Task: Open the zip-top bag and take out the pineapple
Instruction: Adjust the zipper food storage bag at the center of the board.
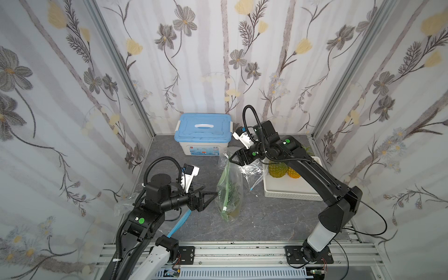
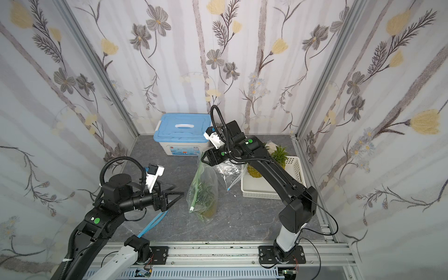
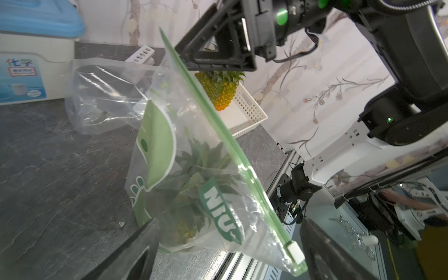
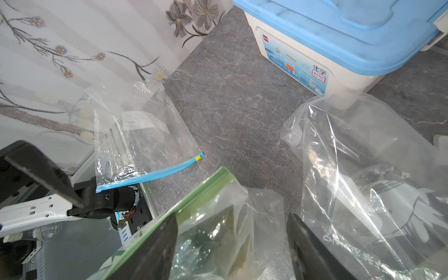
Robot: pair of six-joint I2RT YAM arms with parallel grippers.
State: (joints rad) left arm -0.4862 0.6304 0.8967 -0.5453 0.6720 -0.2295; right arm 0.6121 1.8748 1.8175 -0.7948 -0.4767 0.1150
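Green zip-top bag [image 1: 229,194] stands on the table [image 1: 266,218] between two grippers
Left gripper [image 1: 210,190] gapes wide at the bag's 9 o'clock, not touching; right gripper [image 1: 232,159] at 12 o'clock, jaws apart around its top corner; pineapple [image 3: 191,184] inside

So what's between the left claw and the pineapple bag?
Nothing but bare grey tabletop lies between the left gripper and the green-zip bag, as both top views show.

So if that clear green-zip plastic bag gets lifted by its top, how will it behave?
The clear green-zip plastic bag will probably sag and fold; its film is creased. Likely bottom-heavy: the pineapple sits low inside. Glossy film may slip; the green zip strip looks firmer.
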